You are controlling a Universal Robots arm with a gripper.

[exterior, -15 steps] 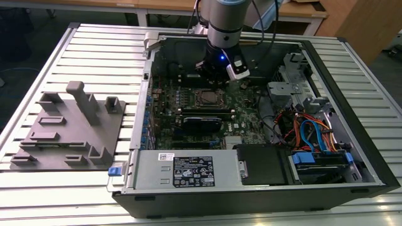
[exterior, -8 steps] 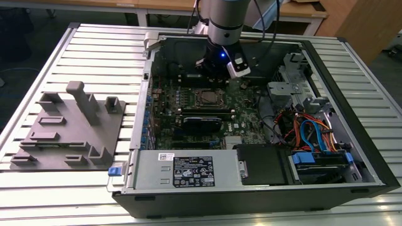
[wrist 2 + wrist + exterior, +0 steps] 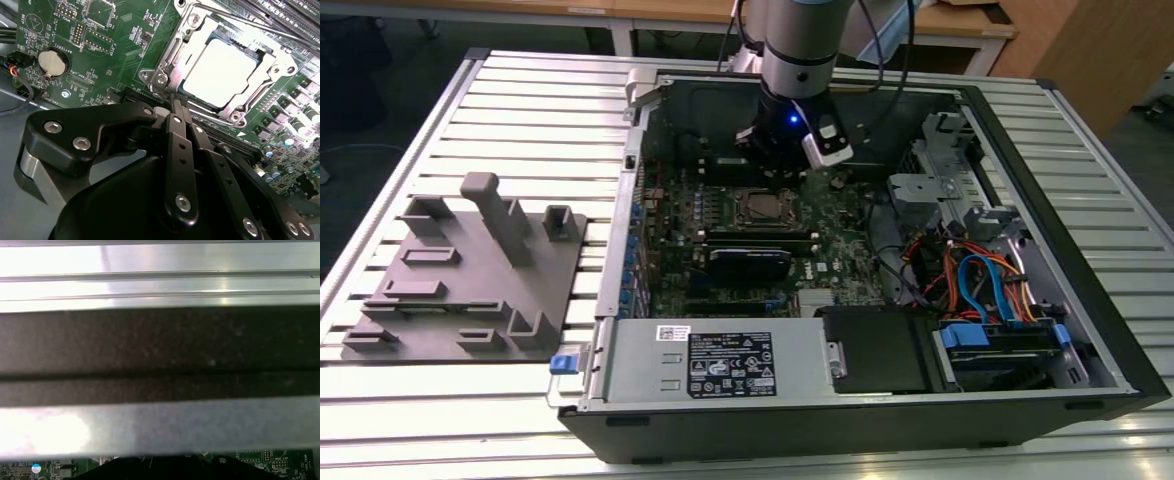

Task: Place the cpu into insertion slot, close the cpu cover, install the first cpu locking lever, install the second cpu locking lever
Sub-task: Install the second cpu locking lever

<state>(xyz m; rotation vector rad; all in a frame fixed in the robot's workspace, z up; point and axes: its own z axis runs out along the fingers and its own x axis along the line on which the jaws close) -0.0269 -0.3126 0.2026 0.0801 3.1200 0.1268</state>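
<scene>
Jaws closed beside seated cpu (image 3: 222, 70), cpu cover (image 3: 176, 50) down in second wrist view

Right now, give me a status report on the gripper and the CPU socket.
Gripper shut, fingers together, tips at the socket's corner. Silver-grey square cpu seated in the insertion slot, silvery windowed metal cover down over it. Nothing in the way.

In the second wrist view the hand (image 3: 172, 102) covers the near edge of the insertion slot (image 3: 165, 82), and its fingertips meet too tightly to tell what, if anything, they pinch. The cpu (image 3: 222, 70) is glared white there. In the exterior view the arm hides the case's far interior.
</scene>
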